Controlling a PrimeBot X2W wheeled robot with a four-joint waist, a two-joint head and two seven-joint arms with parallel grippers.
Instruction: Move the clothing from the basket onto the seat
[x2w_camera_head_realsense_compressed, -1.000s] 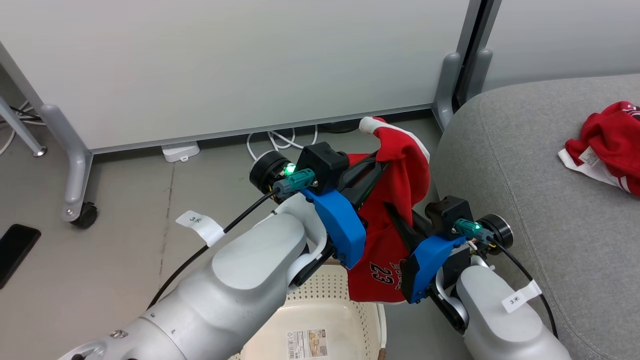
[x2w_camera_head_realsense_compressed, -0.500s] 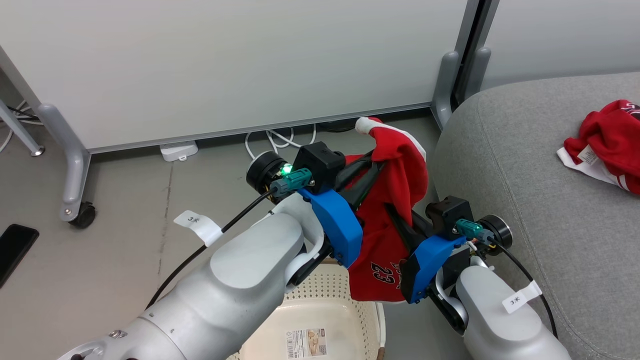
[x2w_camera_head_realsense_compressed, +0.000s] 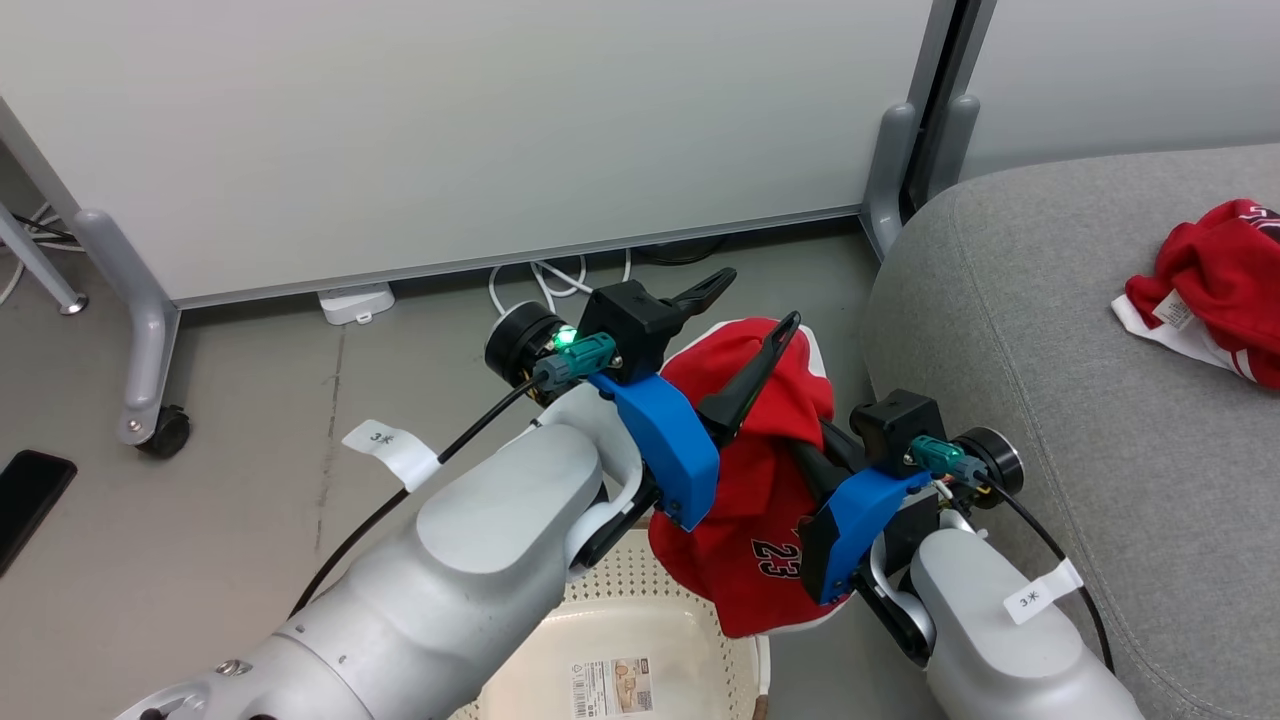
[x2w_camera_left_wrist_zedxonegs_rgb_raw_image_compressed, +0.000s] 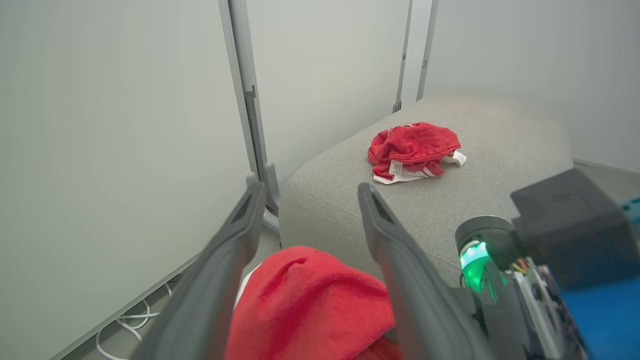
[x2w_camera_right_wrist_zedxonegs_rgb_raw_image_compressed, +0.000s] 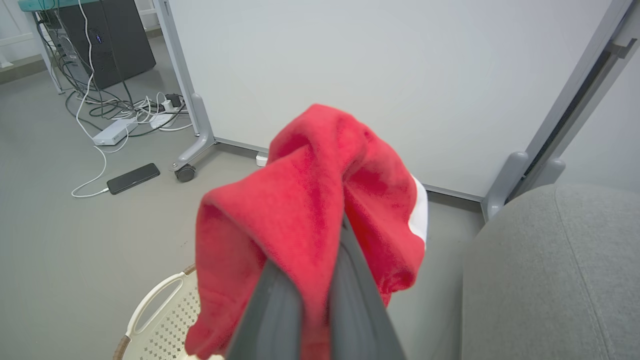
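Note:
A red jersey (x2w_camera_head_realsense_compressed: 760, 480) printed with 23 hangs over the cream basket (x2w_camera_head_realsense_compressed: 640, 640), bunched on my right gripper (x2w_camera_head_realsense_compressed: 815, 455), which is shut on it. In the right wrist view the cloth (x2w_camera_right_wrist_zedxonegs_rgb_raw_image_compressed: 310, 200) drapes over the closed fingers (x2w_camera_right_wrist_zedxonegs_rgb_raw_image_compressed: 350, 300). My left gripper (x2w_camera_head_realsense_compressed: 752, 305) stands open just above the jersey, its fingers (x2w_camera_left_wrist_zedxonegs_rgb_raw_image_compressed: 250, 210) apart with the red cloth (x2w_camera_left_wrist_zedxonegs_rgb_raw_image_compressed: 310, 300) slumped below them. A second red garment (x2w_camera_head_realsense_compressed: 1210, 280) lies crumpled on the grey seat (x2w_camera_head_realsense_compressed: 1050, 350), also seen from the left wrist as a heap (x2w_camera_left_wrist_zedxonegs_rgb_raw_image_compressed: 412, 150).
A white partition on castor legs (x2w_camera_head_realsense_compressed: 150, 330) stands behind, with cables and a white adapter (x2w_camera_head_realsense_compressed: 360, 300) at its foot. A black phone (x2w_camera_right_wrist_zedxonegs_rgb_raw_image_compressed: 132, 177) lies on the grey floor to the left. The seat's rounded edge (x2w_camera_right_wrist_zedxonegs_rgb_raw_image_compressed: 550, 275) is close on the right.
My left gripper has opened and let go of the jersey's upper part. That part has dropped and now hangs from the right gripper alone.

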